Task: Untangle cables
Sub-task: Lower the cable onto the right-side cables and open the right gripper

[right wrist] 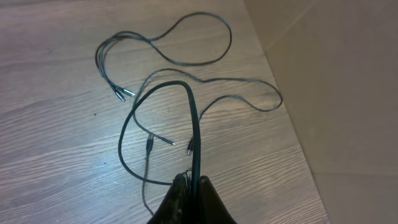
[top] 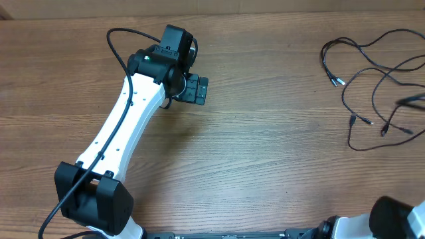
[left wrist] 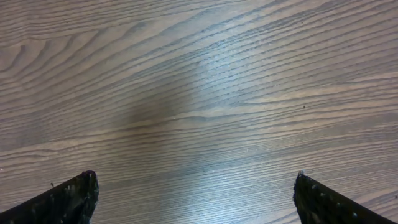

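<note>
Thin black cables [top: 374,66] lie in tangled loops on the wooden table at the far right, with small silver-tipped plugs [top: 337,81] pointing inward. In the right wrist view my right gripper [right wrist: 191,180] is shut on one black cable [right wrist: 194,130]. That cable rises from the jaws and loops round to the left over the other cables [right wrist: 186,62]. The dark blur at the table's right edge from overhead is the held cable; this gripper is out of that view. My left gripper [top: 198,89] hangs open over bare wood at the upper left, far from the cables, its fingertips [left wrist: 78,194] wide apart with nothing between them.
The left arm [top: 126,126] stretches diagonally from its base [top: 93,199] at the lower left. The right arm's base [top: 398,219] sits at the bottom right corner. In the right wrist view the table's right edge [right wrist: 280,93] runs close beside the cables.
</note>
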You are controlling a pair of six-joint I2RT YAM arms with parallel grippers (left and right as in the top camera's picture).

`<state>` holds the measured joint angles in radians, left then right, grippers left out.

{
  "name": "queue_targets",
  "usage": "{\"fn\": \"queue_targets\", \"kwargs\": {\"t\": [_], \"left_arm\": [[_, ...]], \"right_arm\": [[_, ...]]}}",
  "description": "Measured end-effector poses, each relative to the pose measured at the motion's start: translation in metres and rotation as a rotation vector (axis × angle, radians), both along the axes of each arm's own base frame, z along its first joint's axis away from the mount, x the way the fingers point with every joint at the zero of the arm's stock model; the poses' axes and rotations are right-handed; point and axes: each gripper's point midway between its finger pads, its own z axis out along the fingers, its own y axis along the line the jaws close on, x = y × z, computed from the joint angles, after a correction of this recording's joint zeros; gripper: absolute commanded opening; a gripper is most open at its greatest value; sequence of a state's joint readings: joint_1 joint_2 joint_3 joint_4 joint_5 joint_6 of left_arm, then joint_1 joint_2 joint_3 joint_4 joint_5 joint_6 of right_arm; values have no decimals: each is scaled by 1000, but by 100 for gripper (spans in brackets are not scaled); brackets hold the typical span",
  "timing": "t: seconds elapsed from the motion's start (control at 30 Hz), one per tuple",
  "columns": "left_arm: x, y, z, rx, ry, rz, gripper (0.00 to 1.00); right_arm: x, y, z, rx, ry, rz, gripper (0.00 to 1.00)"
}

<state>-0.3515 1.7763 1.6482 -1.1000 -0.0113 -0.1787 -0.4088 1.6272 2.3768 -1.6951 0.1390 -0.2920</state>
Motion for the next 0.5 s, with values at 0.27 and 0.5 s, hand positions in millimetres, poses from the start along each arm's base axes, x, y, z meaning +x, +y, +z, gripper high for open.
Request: {"fn": "queue_targets", "kwargs": {"t": [0.27,0.5], "left_arm": [[0,0,0,0,0,0,100],[0,0,0,0,0,0,100]], "right_arm": [[31,-5,-37,74,91,38,4],[44,-16,-62,127,148,42,4]]}}
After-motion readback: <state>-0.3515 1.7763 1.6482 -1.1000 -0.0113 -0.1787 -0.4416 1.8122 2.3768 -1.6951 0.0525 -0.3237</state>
